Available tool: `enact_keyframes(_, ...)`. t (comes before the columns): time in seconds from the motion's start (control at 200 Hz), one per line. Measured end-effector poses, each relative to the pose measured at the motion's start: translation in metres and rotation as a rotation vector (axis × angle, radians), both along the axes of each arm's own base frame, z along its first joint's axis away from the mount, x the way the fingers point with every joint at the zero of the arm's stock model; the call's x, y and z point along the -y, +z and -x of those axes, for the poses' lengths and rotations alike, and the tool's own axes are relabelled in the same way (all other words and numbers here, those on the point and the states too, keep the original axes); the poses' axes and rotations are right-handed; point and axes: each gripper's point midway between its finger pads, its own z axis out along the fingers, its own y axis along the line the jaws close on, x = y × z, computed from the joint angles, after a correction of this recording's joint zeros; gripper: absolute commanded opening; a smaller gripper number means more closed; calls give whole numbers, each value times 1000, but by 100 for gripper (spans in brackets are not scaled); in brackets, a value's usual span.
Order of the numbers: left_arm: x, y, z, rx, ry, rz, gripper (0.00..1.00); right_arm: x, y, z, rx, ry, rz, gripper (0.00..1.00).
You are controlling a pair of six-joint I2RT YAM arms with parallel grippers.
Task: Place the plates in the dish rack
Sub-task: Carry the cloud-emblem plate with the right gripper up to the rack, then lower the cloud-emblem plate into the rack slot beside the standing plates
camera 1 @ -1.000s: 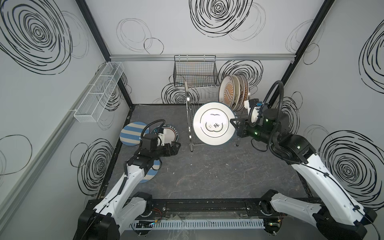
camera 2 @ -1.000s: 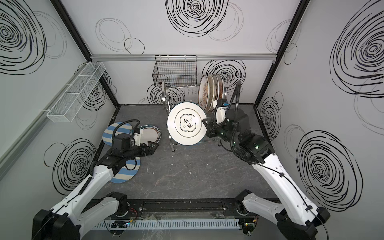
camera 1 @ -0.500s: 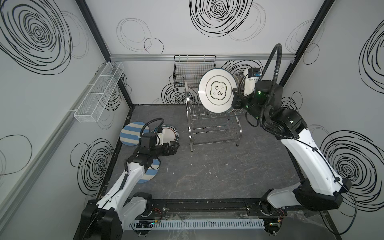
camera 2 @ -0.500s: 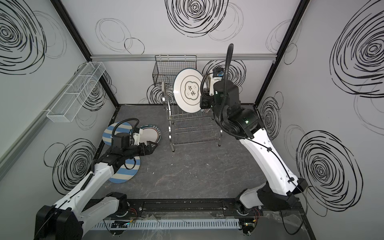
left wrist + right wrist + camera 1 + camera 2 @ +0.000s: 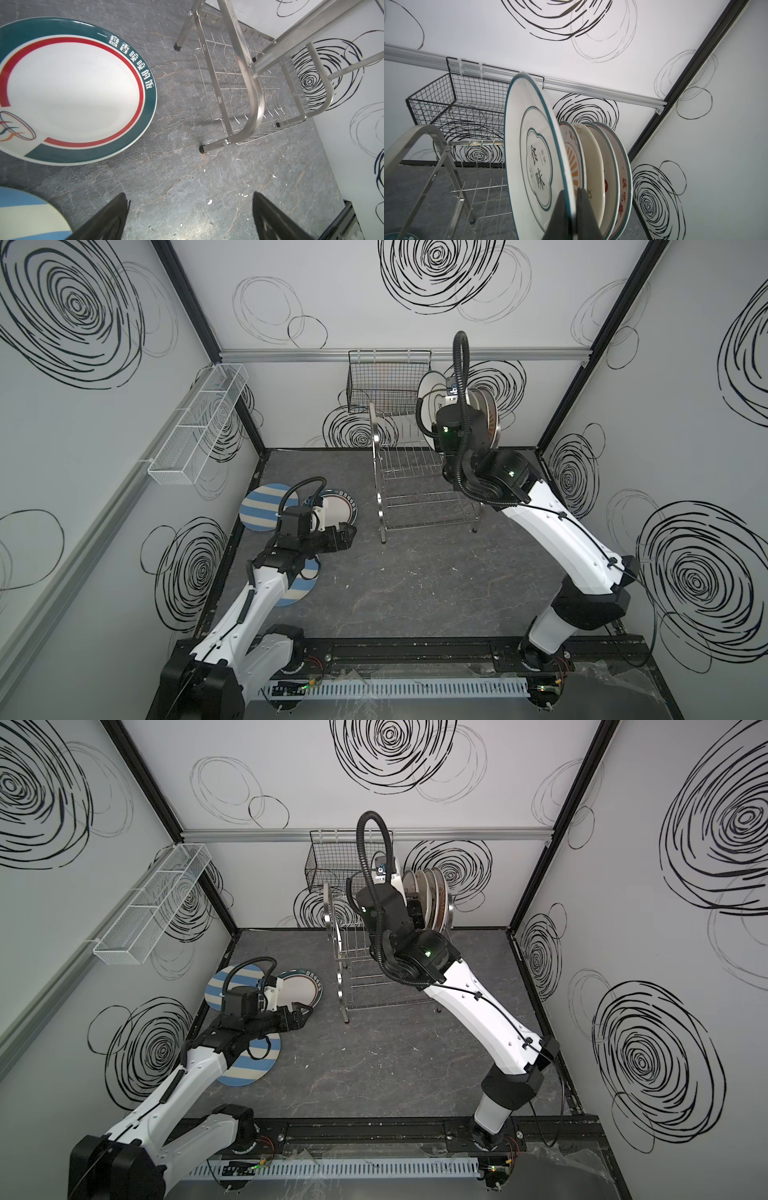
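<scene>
**One plate almost in, three more on the table**

On the left, two striped plates lie flat on the table. My arm covers part of the nearer one. My left gripper hangs wide open above the table and holds nothing. The green-rim plate lies flat just beside it.

In the middle stands the dish rack. Its lower shelf looks bare.

On the right, my right gripper is squeezed shut on the edge of the writing plate. I hold it standing up at the top shelf, close to the racked plates.

I think the writing plate could bump the sunburst plate next to it if I lean it. It could also miss the slot wires and drop, because I pinch only its edge.

I cannot see the bottom of the writing plate or its slot. My gripper and arm hide them, so I cannot tell if it sits in yet.
</scene>
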Motion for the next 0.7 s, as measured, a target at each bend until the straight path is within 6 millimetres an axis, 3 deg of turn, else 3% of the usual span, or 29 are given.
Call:
enact_keyframes(0.235,0,0,0,-1,2,-2,96,-5,-9,-11,-9,-62,66,0)
enact_keyframes(0.48,0,0,0,1,2,-4,96,-4,4,-16,30,-88,52,0)
enact_keyframes(0.7,1,0,1,1,-3,-6,96,0,0,-22,26,-108,55,0)
